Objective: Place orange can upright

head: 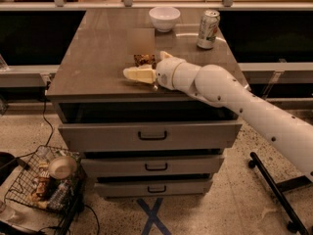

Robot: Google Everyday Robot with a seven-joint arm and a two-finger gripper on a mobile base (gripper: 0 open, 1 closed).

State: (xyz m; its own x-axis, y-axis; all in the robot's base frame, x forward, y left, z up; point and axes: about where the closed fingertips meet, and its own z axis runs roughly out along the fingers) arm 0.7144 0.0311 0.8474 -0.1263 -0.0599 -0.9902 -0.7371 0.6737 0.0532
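You can see the orange can (145, 59) seems to stand up on the table top (93, 62), touching or just behind the gripper (142, 74), so the job looks nearly done, and the gripper has let go of it.

Legible text: none. White can (208, 29), 1 o'clock: print unreadable. Floor (234, 199), 6 o'clock: blue tape X (153, 215). Gripper (138, 75): tabletop (98, 58), 6 o'clock of orange can (145, 58).

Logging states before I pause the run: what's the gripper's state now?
Gripper: open; it sits low over the cabinet top, just in front of the orange can.
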